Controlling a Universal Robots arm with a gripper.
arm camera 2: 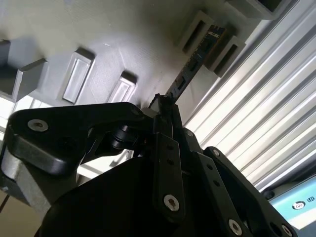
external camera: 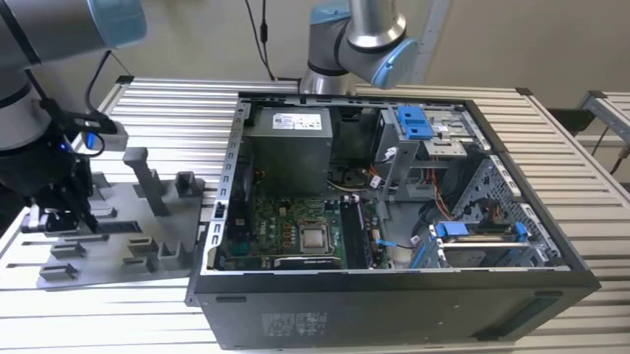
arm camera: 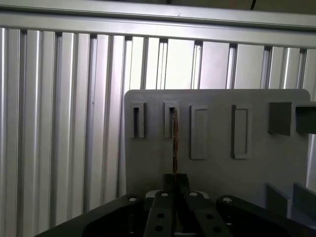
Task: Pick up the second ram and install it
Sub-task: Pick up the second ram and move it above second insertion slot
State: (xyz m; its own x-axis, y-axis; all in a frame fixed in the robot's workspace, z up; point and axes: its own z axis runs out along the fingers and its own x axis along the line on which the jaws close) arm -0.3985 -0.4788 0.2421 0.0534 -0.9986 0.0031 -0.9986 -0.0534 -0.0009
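Note:
The second ram is a thin dark stick seen edge-on, held on its edge above the grey holder tray. Its far end hangs clear of the slots of the tray. In the second wrist view the second ram runs from my fingertips out to two grey slot blocks of the tray. My gripper is shut on the near end of the stick. In the exterior view my gripper hangs low over the tray at that view's left.
An open computer case lies to the exterior view's right of the tray, with a green motherboard and long black slots inside. Grey posts rise from the tray. A second arm's base stands behind the case. The table is ribbed aluminium.

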